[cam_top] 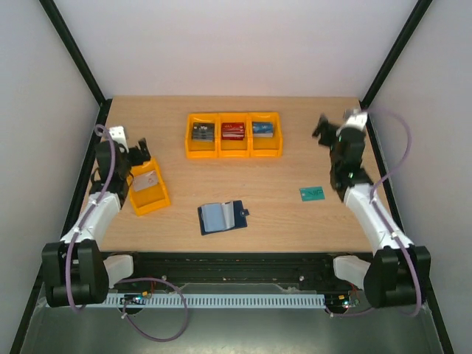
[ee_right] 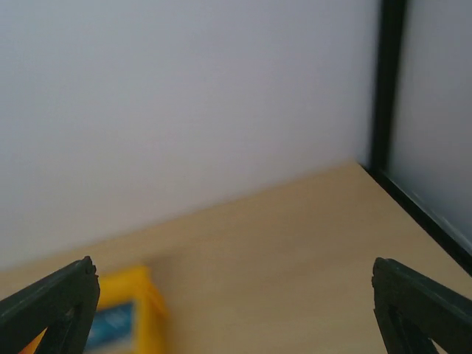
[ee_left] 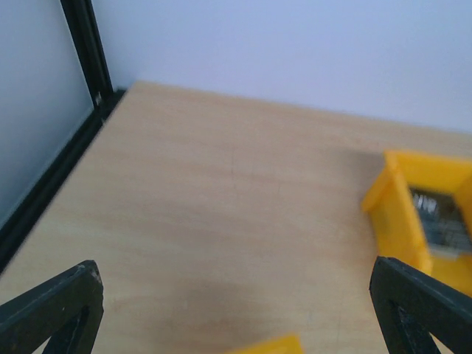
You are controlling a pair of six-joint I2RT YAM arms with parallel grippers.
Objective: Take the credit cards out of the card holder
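Note:
The dark navy card holder lies open on the table near the front middle, its pale blue-grey sleeves up and the snap tab at its right. A teal green card lies flat on the table at the right. A white card lies in a loose orange bin at the left. No loose black card shows. My left gripper is open and empty above that bin's far end. My right gripper is open and empty, raised at the far right.
A row of three joined orange bins with card stacks stands at the back middle; its left end shows in the left wrist view and its right end in the right wrist view. Black frame posts edge the table.

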